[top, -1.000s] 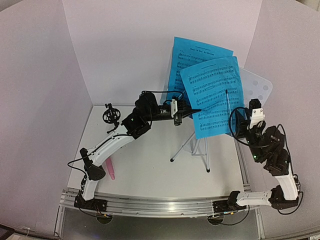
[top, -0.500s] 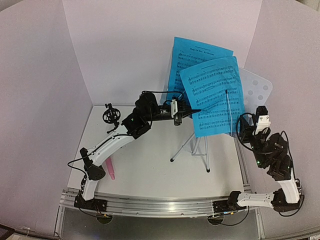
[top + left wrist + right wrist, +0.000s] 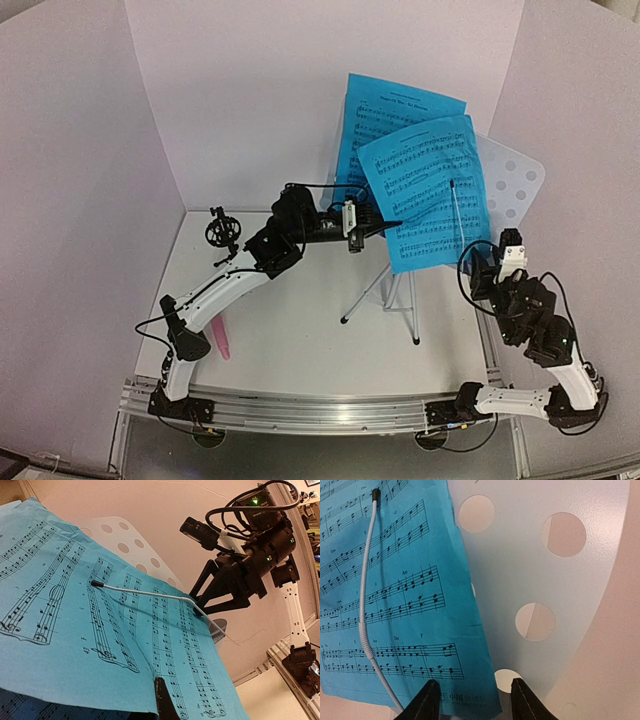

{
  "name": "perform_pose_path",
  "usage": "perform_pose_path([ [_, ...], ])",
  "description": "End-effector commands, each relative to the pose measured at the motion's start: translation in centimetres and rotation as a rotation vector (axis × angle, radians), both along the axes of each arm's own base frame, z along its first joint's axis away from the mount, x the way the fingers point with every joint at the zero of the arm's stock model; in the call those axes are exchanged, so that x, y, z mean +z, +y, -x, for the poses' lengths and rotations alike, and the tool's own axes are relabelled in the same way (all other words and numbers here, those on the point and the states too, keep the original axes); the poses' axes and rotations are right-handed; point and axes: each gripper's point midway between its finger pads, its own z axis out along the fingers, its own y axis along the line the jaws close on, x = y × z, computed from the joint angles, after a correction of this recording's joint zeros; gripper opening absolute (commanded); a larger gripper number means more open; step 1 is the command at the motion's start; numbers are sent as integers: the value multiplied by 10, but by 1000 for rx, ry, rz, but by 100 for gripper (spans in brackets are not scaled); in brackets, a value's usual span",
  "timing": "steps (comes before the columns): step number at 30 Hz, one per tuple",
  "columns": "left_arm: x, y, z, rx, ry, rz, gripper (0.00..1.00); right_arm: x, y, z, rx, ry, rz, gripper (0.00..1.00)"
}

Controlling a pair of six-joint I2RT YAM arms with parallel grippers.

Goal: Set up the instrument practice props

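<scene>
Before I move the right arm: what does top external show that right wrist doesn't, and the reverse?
Only top external: the pink stick microphone, the small black tripod mic mount, the stand's silver tripod legs and the left gripper. Only right wrist: the right gripper with fingers apart, the page's lower corner showing between them. Both: the front blue sheet-music page, the perforated pale desk, the white wire page holder.
</scene>
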Motion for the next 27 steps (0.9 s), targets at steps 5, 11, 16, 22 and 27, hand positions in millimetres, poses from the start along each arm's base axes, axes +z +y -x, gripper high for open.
perform_pose_path([
  [5,42,27,15,1,-61,84,0,17,7,2,50,-19,-72,15],
  [11,42,27,12,16,-64,84,0,20,4,4,52,-25,-121,0],
  [16,46,28,6,51,-105,140,0,17,-9,12,41,-31,-179,0],
  [22,56,28,-6,112,-119,206,0,1,-10,11,31,7,-167,0],
  [27,67,31,-9,135,-122,265,5,-9,-19,15,8,25,-199,0],
])
